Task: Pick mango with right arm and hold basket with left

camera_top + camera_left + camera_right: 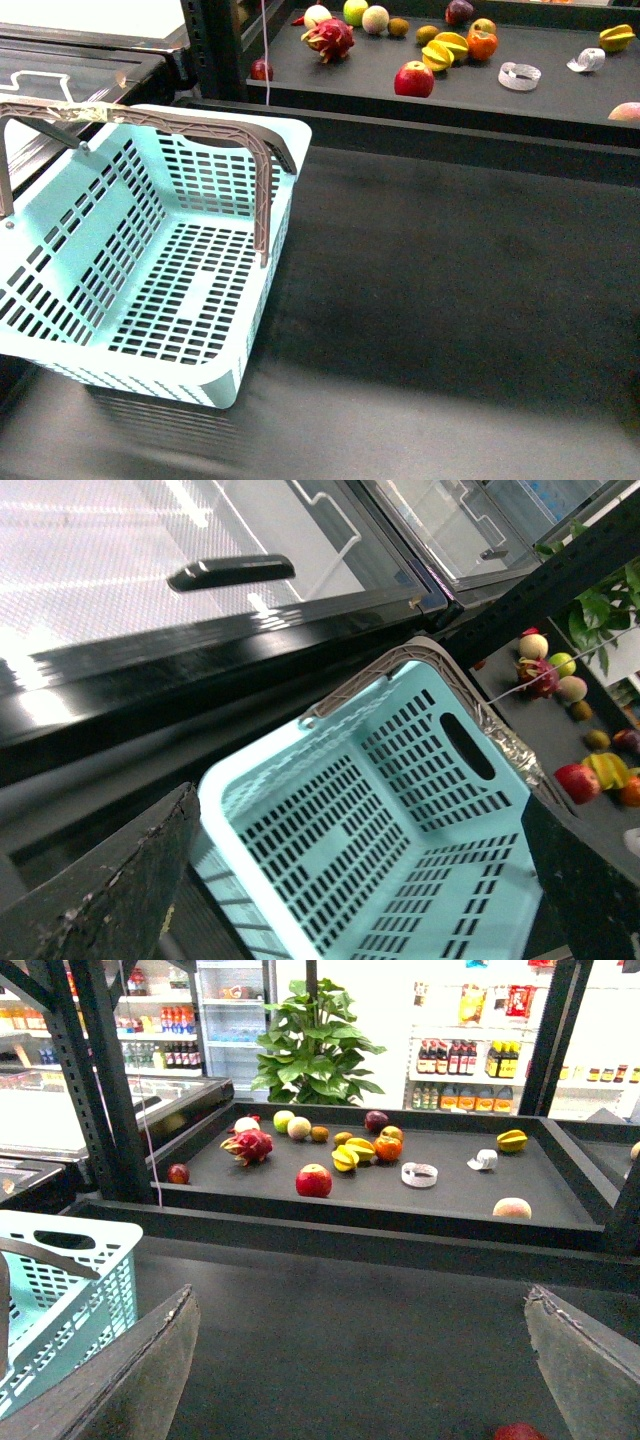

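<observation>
The pale aqua basket (105, 215) stands empty at the front left of the dark table, its taped grey-brown handle (160, 120) raised. The mango (512, 1208), a smooth yellow-orange oval, lies at the near right of the raised fruit tray; only its edge shows in the front view (626, 111). My left gripper (355, 800) is open and empty, above the basket (400, 810) and looking down into it. My right gripper (358, 1300) is open and empty, low over the table and well short of the tray. Neither arm shows in the front view.
The black fruit tray (400, 105) holds a red apple (414, 79), a dragon fruit (331, 39), yellow star fruits (445, 50), an orange fruit (482, 45) and a tape roll (519, 76). A red object (518, 1432) lies just below my right gripper. A glass-topped freezer (150, 580) stands beside the basket.
</observation>
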Robot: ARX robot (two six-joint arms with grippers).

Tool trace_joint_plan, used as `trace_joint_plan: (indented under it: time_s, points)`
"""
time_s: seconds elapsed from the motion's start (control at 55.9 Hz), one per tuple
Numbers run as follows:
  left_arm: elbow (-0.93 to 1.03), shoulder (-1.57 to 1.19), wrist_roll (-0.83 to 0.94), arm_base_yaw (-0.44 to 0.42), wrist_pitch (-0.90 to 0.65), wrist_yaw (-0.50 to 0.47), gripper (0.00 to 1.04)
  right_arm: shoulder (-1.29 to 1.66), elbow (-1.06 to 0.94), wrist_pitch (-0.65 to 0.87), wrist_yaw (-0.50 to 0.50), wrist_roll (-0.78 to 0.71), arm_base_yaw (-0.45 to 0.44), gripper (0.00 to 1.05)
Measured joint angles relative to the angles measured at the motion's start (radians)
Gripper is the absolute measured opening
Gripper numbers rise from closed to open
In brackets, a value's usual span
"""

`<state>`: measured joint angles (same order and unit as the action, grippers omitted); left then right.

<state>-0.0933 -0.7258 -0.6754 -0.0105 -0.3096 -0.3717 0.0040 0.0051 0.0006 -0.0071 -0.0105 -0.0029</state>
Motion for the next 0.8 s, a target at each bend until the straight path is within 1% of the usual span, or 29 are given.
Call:
trace_joint_plan:
  time_s: [0.089, 0.179, 0.322, 0.411, 0.483, 0.804]
  points:
    - [-0.074, -0.311, -0.093, -0.014, -0.213, 0.041, 0.97, 0.000, 0.000, 0.000, 0.002, 0.000, 0.000, 0.97]
    - [-0.170, -0.550, -0.148, 0.007, -0.306, 0.052, 0.97, 0.000, 0.000, 0.000, 0.002, 0.000, 0.000, 0.97]
    - [-0.327, -0.803, -0.246, 0.056, -0.326, 0.072, 0.97, 0.000, 0.000, 0.000, 0.001, 0.000, 0.000, 0.97]
    - [-0.491, -0.978, -0.337, 0.116, -0.327, 0.094, 0.97, 0.000, 0.000, 0.000, 0.001, 0.000, 0.000, 0.97]
    - [-0.568, -1.061, -0.381, 0.137, -0.326, 0.109, 0.97, 0.000, 0.000, 0.000, 0.002, 0.000, 0.000, 0.97]
    - [-0.806, -1.284, -0.482, 0.158, -0.293, 0.145, 0.97, 0.000, 0.000, 0.000, 0.001, 0.000, 0.000, 0.97]
